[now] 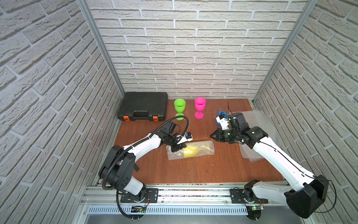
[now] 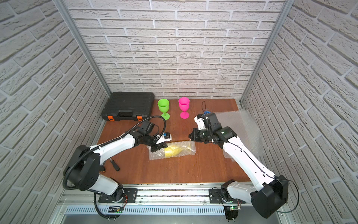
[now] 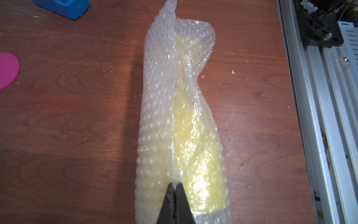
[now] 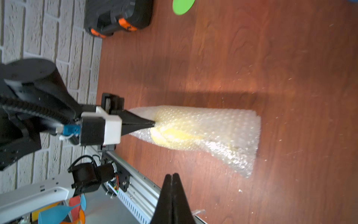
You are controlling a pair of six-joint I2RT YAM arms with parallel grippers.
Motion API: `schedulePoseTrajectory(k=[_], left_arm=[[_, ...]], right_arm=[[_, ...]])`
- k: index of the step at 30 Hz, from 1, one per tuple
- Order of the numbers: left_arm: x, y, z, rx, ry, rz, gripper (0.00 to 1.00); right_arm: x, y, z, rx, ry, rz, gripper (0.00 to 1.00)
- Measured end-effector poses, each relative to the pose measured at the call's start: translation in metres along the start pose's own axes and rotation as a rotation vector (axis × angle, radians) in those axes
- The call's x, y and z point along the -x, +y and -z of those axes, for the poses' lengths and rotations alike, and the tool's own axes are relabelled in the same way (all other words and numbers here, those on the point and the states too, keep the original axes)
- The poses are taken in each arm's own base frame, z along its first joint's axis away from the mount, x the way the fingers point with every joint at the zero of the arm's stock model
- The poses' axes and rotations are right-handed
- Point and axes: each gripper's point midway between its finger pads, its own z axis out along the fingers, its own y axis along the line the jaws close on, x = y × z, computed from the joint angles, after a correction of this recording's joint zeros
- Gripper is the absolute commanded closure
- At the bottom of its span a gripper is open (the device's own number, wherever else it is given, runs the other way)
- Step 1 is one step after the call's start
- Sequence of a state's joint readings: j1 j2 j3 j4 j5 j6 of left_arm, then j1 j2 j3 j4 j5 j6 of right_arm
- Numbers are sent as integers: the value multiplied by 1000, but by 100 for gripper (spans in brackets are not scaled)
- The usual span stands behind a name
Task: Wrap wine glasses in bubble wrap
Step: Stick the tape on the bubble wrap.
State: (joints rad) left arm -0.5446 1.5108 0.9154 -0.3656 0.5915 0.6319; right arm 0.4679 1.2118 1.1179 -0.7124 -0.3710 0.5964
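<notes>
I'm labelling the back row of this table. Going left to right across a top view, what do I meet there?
black tool case → lime green goblet → hot pink goblet → blue tape dispenser → loose bubble wrap sheet

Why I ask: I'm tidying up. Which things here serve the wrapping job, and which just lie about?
Job: yellow goblet, bubble wrap around it, green goblet, pink goblet, spare sheets, probably tape dispenser.
Lying about: black case, dark tool.
</notes>
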Motion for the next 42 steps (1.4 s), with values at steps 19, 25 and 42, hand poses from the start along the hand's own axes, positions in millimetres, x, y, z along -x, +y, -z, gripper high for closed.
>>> schedulePoseTrajectory(k=[19,25,42], left_arm=[[1,1,-1,7,-10,-5,100],[3,-1,-3,5,-11,-11,100],[-1,1,0,53,-1,-1,100]], right_arm=[[-27,15,-115,-119,73,33,97],[-10,14,-122,-162,20,64,97],[4,-13,-153,-274,23,97,97]])
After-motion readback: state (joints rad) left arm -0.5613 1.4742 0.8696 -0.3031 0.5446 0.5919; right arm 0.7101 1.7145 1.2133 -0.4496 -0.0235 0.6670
